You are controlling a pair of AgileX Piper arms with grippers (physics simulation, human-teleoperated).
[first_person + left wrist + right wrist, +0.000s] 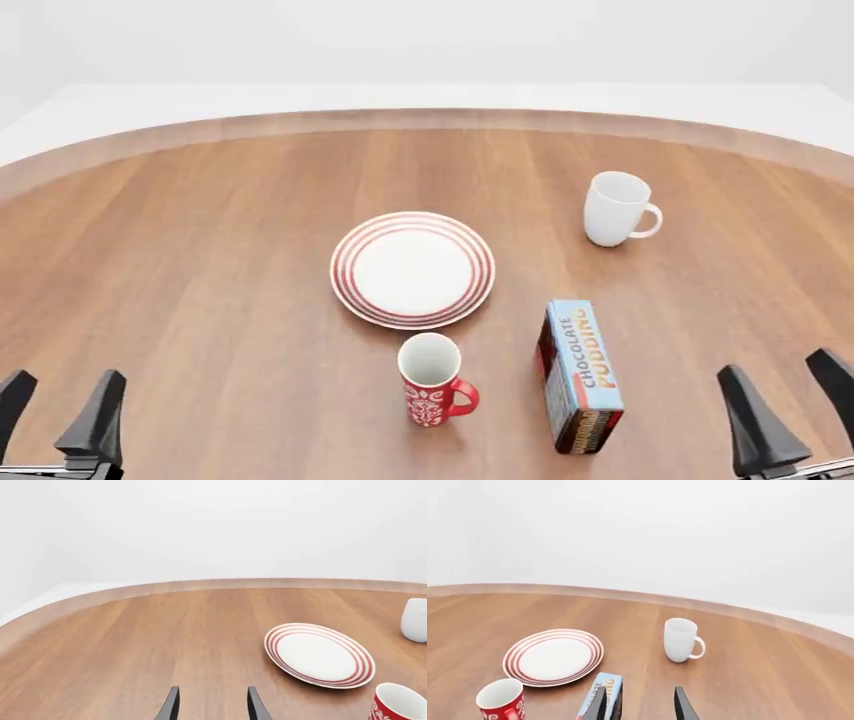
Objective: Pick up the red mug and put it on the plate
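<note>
The red mug (431,383) stands upright near the table's front, handle to the right, just in front of the plate (411,268). It also shows in the left wrist view (398,706) and the right wrist view (502,700). The plate, white with red rings, lies at the table's middle, also seen in the left wrist view (319,654) and the right wrist view (554,656). My left gripper (58,408) is open and empty at the front left. My right gripper (787,399) is open and empty at the front right.
A plain white mug (615,208) stands at the back right of the plate. A chocolate pudding box (579,374) lies to the right of the red mug, between it and my right gripper. The round wooden table's far edge (427,118) curves across the back.
</note>
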